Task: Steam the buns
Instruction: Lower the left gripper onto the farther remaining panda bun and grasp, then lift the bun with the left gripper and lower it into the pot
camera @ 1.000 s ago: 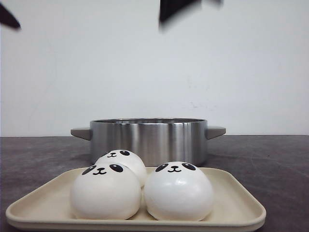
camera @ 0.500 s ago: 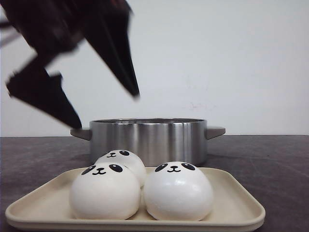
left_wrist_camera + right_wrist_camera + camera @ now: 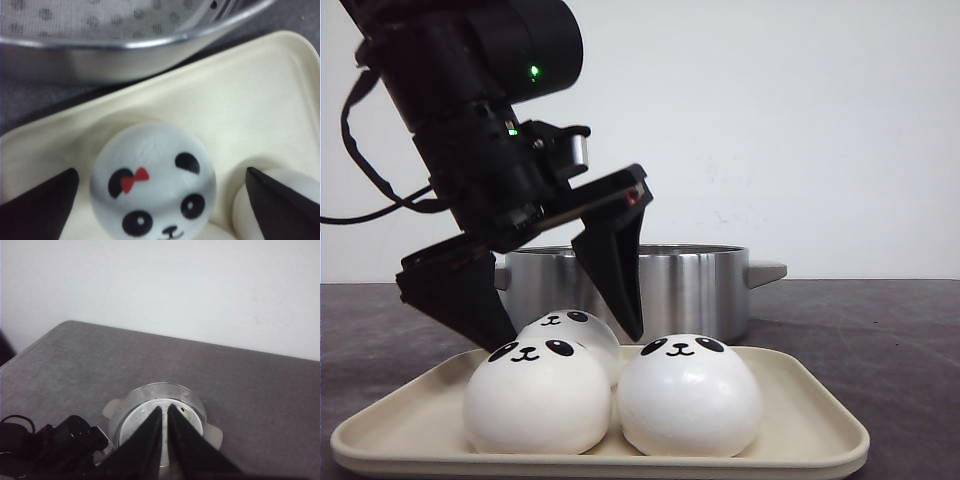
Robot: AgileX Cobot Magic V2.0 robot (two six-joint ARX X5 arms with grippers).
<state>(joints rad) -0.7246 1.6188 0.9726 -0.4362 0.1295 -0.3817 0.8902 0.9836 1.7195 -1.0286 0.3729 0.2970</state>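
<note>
1. The left gripper [image 3: 565,335] hangs over the cream tray [image 3: 800,425] with its two black fingers spread wide apart, one on each side of the rear bun [image 3: 572,330]; that stance suits closing on the bun from above, though neither finger seems to touch it yet

2. In the left wrist view that rear bun [image 3: 152,182] sits between the finger tips, panda face up with a small red bow over one eye, so the grasp looks centred on it

3. Two more buns share the tray at the front: the front left bun [image 3: 538,395] and the front right bun [image 3: 690,395], side by side and just about touching, the rear one tucked close behind them

4. The steel steamer pot [image 3: 630,285] stands just behind the tray, lid off, its perforated floor [image 3: 100,17] visible, a short carry for each bun; whether a bun is inside cannot be told

5. The right gripper [image 3: 164,412] is held high above the pot, fingers nearly together and empty, well clear of the left arm's work
</note>
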